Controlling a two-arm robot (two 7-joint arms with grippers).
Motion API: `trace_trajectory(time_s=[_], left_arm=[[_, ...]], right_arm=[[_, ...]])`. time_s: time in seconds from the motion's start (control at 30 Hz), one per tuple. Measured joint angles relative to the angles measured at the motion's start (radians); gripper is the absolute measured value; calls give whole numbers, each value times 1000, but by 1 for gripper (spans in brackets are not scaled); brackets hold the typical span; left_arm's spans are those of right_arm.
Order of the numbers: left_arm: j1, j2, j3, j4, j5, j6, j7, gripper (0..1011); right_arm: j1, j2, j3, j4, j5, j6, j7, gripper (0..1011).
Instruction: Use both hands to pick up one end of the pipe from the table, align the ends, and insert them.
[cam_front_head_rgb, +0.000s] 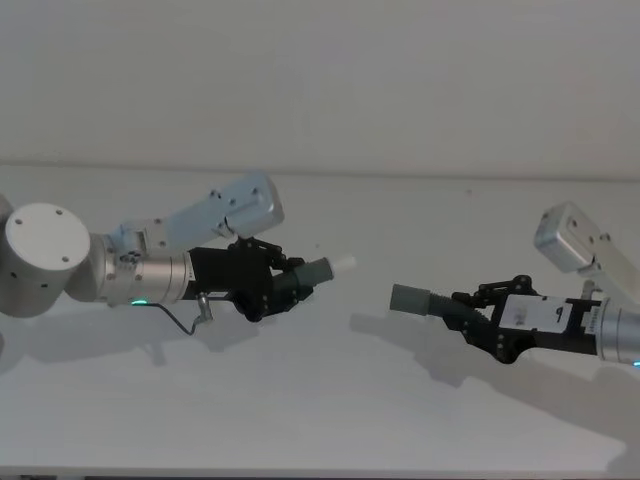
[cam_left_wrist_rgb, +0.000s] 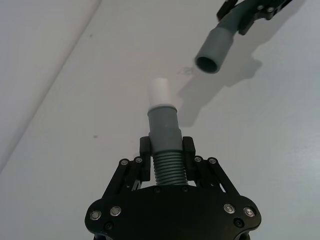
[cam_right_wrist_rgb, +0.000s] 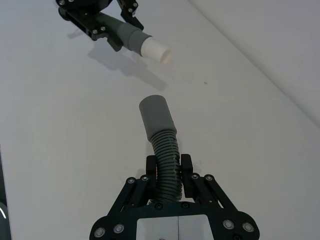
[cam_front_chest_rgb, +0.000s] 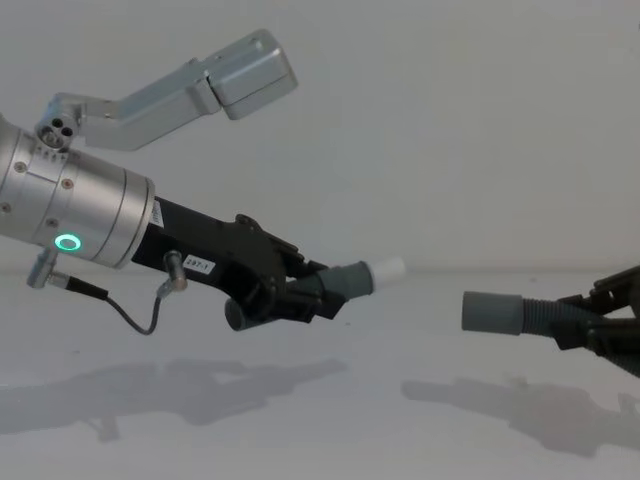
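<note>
Head view: white tip (cam_front_head_rgb: 344, 264) faces collar (cam_front_head_rgb: 407, 298), apart.

1. The right black two-fingered gripper (cam_right_wrist_rgb: 167, 167) has its fingers (cam_right_wrist_rgb: 187, 172) clamped on the corrugated section of a dark grey ribbed hose piece (cam_right_wrist_rgb: 165, 162).
2. That hose curves away from the gripper and ends in a smooth, lighter grey collar (cam_right_wrist_rgb: 157, 116), held clear above the matte white table (cam_right_wrist_rgb: 240, 125).
3. Farther off, the left black gripper (cam_right_wrist_rgb: 107, 21) holds a grey sleeved hose piece (cam_right_wrist_rgb: 125, 35) ending in a narrow white tip (cam_right_wrist_rgb: 156, 50).
4. The white tip and the grey collar are apart and not lined up.
5. Both held pieces cast shadows on the table.
</note>
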Motion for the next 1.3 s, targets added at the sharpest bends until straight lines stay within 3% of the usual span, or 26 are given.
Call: trace_trajectory(time_s=[1.3], left_arm=[[-26,-1,41,25,-38,-44,-37,366]], right_arm=[[28,-26,-20,49,79,17,13,289]])
